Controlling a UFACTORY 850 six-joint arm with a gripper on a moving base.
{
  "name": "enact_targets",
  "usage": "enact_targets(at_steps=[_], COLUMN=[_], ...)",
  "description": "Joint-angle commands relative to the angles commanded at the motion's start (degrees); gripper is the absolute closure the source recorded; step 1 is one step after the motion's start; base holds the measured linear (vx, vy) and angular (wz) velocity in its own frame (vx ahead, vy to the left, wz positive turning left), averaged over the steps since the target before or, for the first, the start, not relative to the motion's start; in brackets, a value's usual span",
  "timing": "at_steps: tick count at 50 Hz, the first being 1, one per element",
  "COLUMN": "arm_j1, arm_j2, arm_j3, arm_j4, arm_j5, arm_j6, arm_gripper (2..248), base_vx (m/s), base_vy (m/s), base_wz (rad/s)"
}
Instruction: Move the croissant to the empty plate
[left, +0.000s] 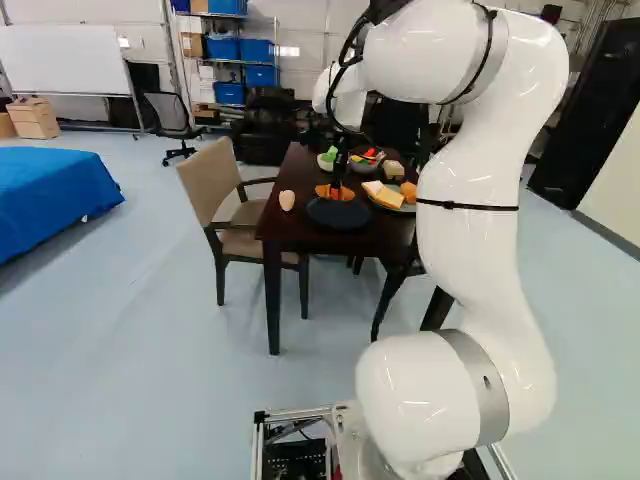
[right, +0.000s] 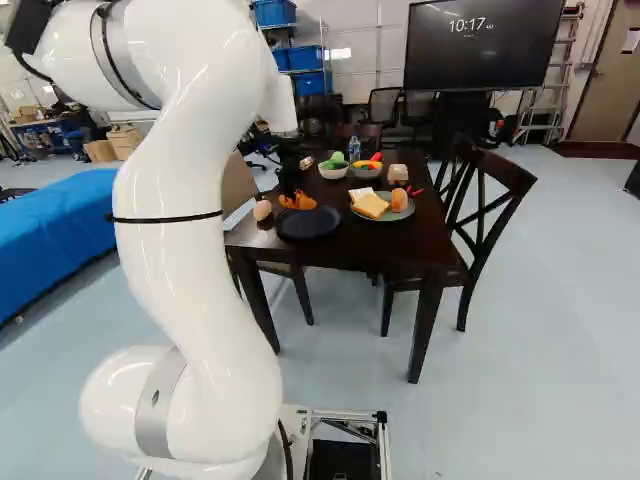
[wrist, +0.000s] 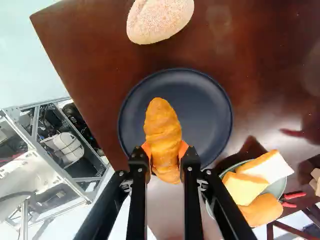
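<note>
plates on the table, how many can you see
2: the dark plate below the croissant in the gripper, and the greenish plate beside it, holding bread. Others may be hidden.

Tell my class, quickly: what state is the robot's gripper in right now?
Gripper: closed on the croissant, holding it from both sides.
</note>
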Motion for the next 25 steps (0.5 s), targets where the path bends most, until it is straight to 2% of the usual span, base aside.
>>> enact_targets(at_steps=[13,25], arm_j1=[-0.3,-2.0], arm_j2=[-2.5,-4.5], arm_j3=[-1.0,-1.5], arm_j4=[0.0,0.0], arm_j5=[0.8,0.8], arm_j6=[0.0,0.0], arm_gripper=[175,175], base_vx=[0.0,0.0], base_vy=[0.0,0.0], base_wz=[0.0,0.0])
